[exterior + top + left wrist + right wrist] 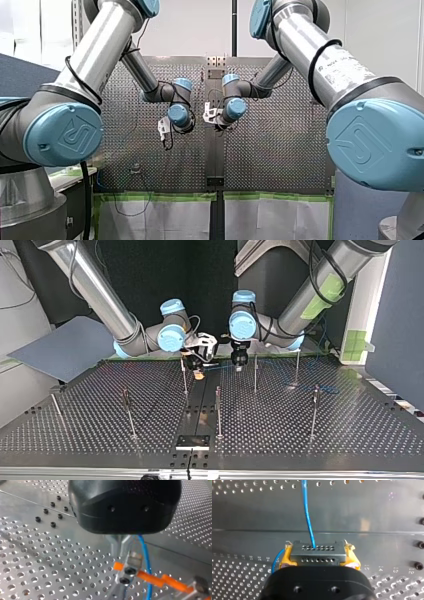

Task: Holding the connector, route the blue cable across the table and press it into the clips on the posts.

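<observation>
One big metal table (100, 440) full of little holes lies under two silver arms (100, 295), and thin posts (218, 410) stand on it, well apart from each other. My right gripper (318, 558) squeezes the metal connector (317, 550) tight between its yellow pads (284, 558), just above the table near the far middle in the top view, and my left gripper (239, 365) hangs close beside it, but I cannot tell if that one holds anything. Out of the connector comes the blue cable (308, 512), which runs past my left gripper and on across the table toward the top view's right.
</observation>
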